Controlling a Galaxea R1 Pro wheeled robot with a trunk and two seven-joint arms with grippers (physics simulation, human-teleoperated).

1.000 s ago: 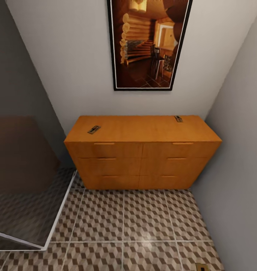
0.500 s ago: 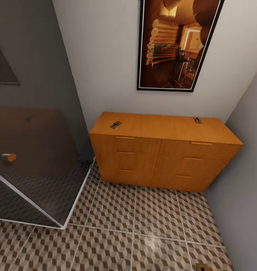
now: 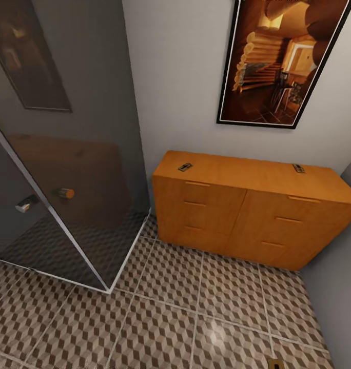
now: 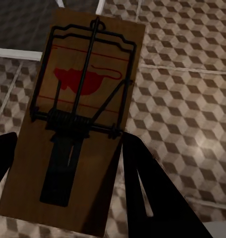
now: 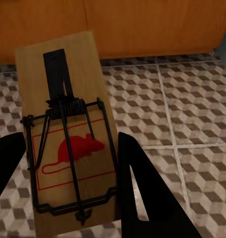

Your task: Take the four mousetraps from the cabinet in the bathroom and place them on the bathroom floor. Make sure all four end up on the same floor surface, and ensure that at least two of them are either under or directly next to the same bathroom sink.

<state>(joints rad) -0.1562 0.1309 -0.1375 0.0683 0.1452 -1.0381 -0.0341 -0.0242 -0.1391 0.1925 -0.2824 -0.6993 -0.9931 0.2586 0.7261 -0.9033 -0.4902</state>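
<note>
In the left wrist view a tan mousetrap (image 4: pixel 88 84) with a red mouse print sits between the black fingers of my left gripper (image 4: pixel 68 146), which is shut on it above the bathroom floor (image 4: pixel 192 99). My right gripper (image 5: pixel 71 144) is shut on a second mousetrap (image 5: pixel 76 54), with the cabinet (image 5: pixel 142 25) just beyond. The head view has the orange-brown cabinet (image 3: pixel 247 205) against the wall, one mousetrap (image 3: pixel 184 167) near its left end and another (image 3: pixel 298 168) near its right end. The bathroom sink is out of view.
A dark glass shower enclosure (image 3: pixel 67 205) with a white bottom frame juts out at the left beside the cabinet. A framed picture (image 3: pixel 283 61) hangs above the cabinet. A grey wall (image 3: pixel 345 287) closes the right side. Patterned floor tiles (image 3: pixel 196 307) stretch before the cabinet.
The head view has swung left, so the cabinet now sits further right and more of the glass enclosure shows. The two traps on the cabinet have not moved.
</note>
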